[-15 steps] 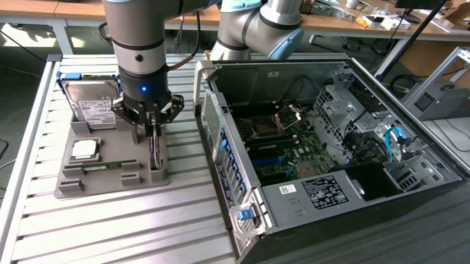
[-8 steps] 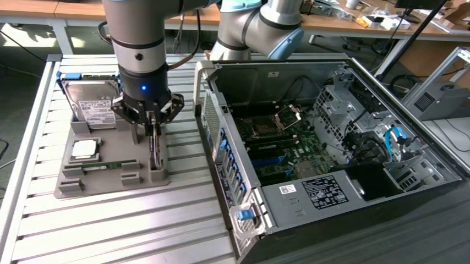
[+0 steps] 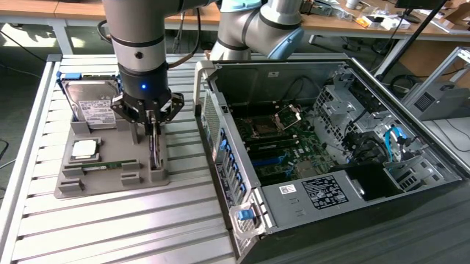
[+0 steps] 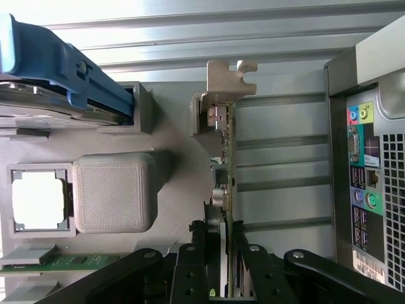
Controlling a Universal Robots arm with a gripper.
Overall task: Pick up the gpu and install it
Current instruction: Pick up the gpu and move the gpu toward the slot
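Black gripper (image 4: 220,231) fingers sit closest to the wrist camera, drawn in narrow and pressed against both faces of the gpu (image 4: 226,158). The gpu is a thin card standing on edge, with its metal bracket at the far end.

In the exterior view, a gray plastic tray (image 3: 110,184) lies on a slatted aluminium table (image 3: 110,231). At the tray's far corner, on the exterior view's left, a silver hard drive (image 3: 92,104) sits tilted in a blue carrier. Nearer on the tray lies a square processor chip (image 3: 85,147), with a slim green memory stick (image 3: 110,164) just beside it. Along the tray's edge on the exterior view's right, the gpu stands in its slot, the gripper clamped on its upper edge. Past that edge an open computer case (image 3: 294,201) rests beside the tray, its motherboard (image 3: 287,148) exposed.
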